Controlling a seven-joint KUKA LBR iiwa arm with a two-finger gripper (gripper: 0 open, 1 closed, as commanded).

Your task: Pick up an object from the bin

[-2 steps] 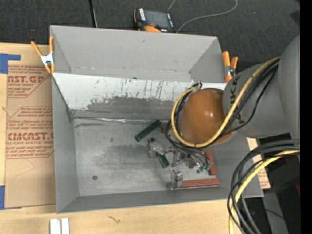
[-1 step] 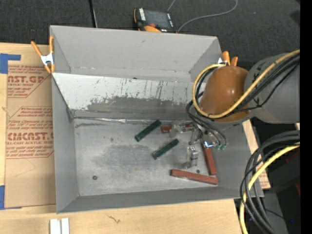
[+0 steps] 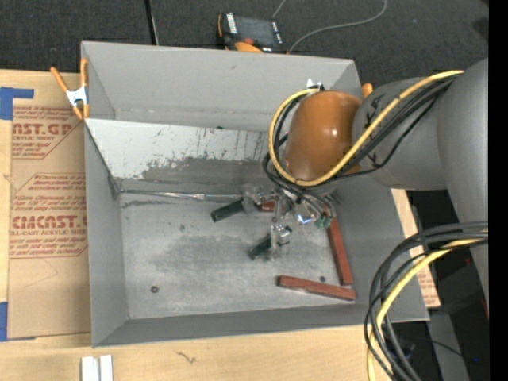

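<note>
Inside the grey bin [image 3: 101, 236], the claw [image 3: 244, 230] is held low over bare floor, released, with nothing between its spread tips, presumably readied for a grasp. A reddish-brown bar [image 3: 316, 286] and a second bar [image 3: 340, 252] are found near the claw, on the arm's side, ungrasped.

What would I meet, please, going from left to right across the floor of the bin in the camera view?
A small dark speck → the gripper, its fingers apart → the brown stick lying near the front wall → the brown stick along the right wall.
</note>
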